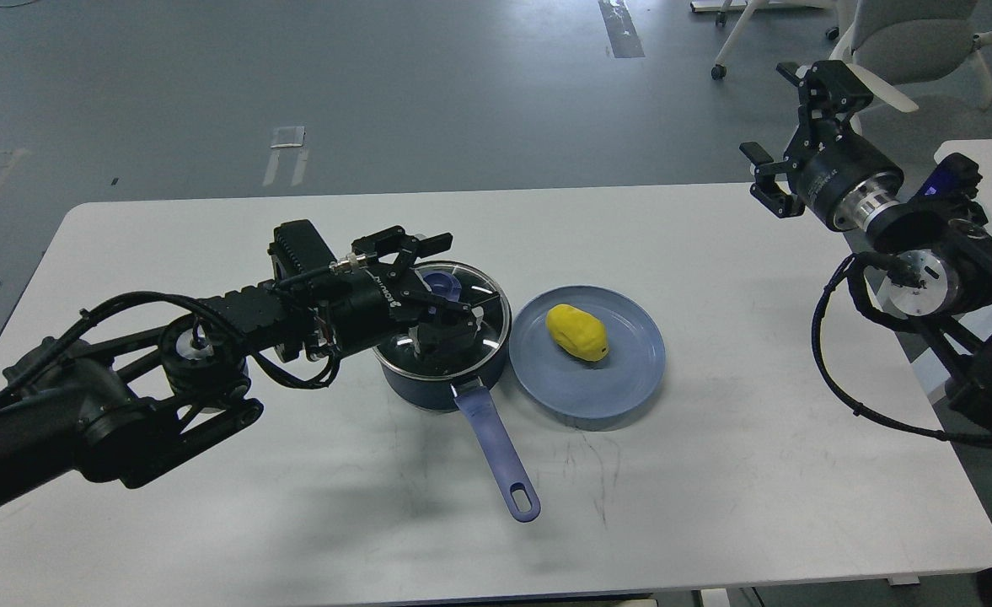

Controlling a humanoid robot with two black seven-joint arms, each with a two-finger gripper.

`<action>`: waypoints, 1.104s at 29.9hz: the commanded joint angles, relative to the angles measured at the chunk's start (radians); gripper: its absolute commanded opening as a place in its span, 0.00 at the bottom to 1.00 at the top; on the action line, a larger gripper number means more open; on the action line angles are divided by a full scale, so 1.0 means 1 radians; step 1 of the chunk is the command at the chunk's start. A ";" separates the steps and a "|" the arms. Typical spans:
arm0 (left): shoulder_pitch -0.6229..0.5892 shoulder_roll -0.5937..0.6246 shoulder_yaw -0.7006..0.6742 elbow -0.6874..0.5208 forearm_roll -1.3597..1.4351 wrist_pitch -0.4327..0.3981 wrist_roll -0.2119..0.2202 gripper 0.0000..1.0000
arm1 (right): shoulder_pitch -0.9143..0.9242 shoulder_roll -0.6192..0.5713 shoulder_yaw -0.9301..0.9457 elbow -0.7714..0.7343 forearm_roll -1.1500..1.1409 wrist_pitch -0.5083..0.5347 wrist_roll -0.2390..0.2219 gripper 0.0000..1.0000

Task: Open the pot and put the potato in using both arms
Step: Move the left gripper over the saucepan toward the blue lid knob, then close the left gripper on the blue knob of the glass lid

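Head view
Bench (209, 523): white, rounded corners, carrying the pot and the plate side by side near its middle.
Pot (445, 371): dark navy saucepan, upright, glass lid (483, 295) resting on its rim; long periwinkle handle (496, 447) points toward the near edge and slightly right, with a hole at its end.
Lid knob (441, 284): blue, at the lid's centre, partly covered by the left arm's fingers.
Left arm (125, 388): comes in from the lower left, forearm stretched almost level across the bench toward the right, wrist over the pot's left rim.
Left gripper (428, 291): spread over the lid around the knob; one finger reaches above and behind the knob, another lies in front over the glass. I cannot tell whether the fingers press the knob or only frame it.
Plate (622, 388): flat, light blue, just right of the pot, its rim close beside the pot's wall.
Potato (576, 332): yellow, lumpy, lying on the plate slightly above its centre.
Right arm (951, 278): enters from the right edge, bent upward, wrist ring raised well above the bench beyond its right end.
Right gripper (786, 126): held high, pointing up and left, fingers spread wide apart with nothing between them; well apart from the potato and pot.
Floor (378, 84): grey, with tape marks; office chair legs at upper right.
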 commanded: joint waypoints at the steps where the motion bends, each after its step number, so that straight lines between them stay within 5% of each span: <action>1: 0.011 -0.020 0.003 0.059 0.012 0.003 0.001 0.98 | -0.002 0.000 0.001 0.000 0.000 -0.005 0.002 1.00; 11: 0.003 -0.046 0.092 0.142 0.006 0.095 -0.005 0.98 | -0.002 0.002 0.010 -0.002 0.000 -0.012 0.002 1.00; 33: -0.021 -0.037 0.092 0.142 -0.038 0.130 -0.005 0.98 | -0.005 0.002 0.007 -0.005 0.000 -0.023 0.002 1.00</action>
